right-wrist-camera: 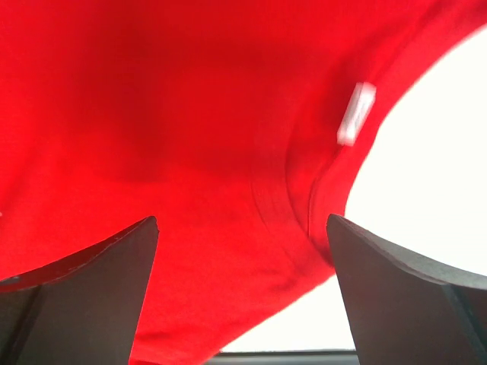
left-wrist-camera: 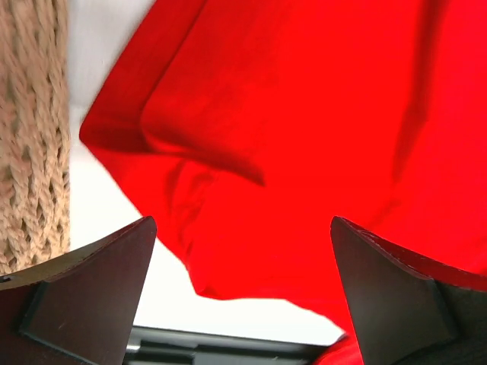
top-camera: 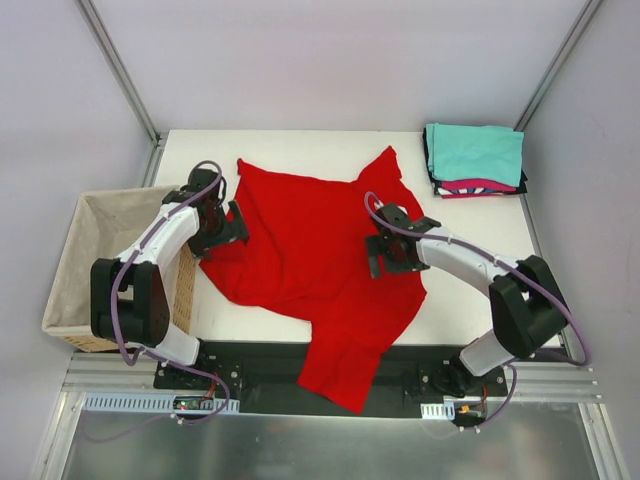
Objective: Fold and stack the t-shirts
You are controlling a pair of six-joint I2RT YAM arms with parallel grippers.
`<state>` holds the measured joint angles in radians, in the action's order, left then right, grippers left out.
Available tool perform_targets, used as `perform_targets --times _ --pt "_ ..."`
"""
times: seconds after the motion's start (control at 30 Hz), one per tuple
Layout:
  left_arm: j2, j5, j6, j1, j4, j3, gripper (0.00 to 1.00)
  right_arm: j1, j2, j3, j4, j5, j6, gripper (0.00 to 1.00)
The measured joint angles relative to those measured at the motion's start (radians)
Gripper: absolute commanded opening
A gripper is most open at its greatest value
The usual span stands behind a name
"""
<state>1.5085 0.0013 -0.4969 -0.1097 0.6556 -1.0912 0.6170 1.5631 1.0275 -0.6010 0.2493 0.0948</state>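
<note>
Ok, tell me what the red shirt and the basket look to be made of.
Red t-shirt: soft matte knit cloth, possibly cotton; it creases and folds, with a stitched collar seam. Basket: tan woven wicker or similar fibre, coarse braided weave, with a beige cloth lining.

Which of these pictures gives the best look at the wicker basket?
The top view: the basket shows nearly whole there, beige lining and woven side, partly hidden by the left arm. The left wrist view catches only a strip of its woven side. The right wrist view shows none of it.
</note>
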Motion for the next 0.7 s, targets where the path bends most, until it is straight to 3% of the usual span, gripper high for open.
perform_targets --times 0.47,0.7 --pt "0.001 0.05 0.064 -0.056 0.038 0.027 0.99 0.055 -0.047 -0.063 0.027 0.021 0.059 0.97" --pt "0.137 0.03 0.09 -0.101 0.075 -0.031 0.97 0.055 -0.033 -0.042 0.027 0.032 0.058 0.97"
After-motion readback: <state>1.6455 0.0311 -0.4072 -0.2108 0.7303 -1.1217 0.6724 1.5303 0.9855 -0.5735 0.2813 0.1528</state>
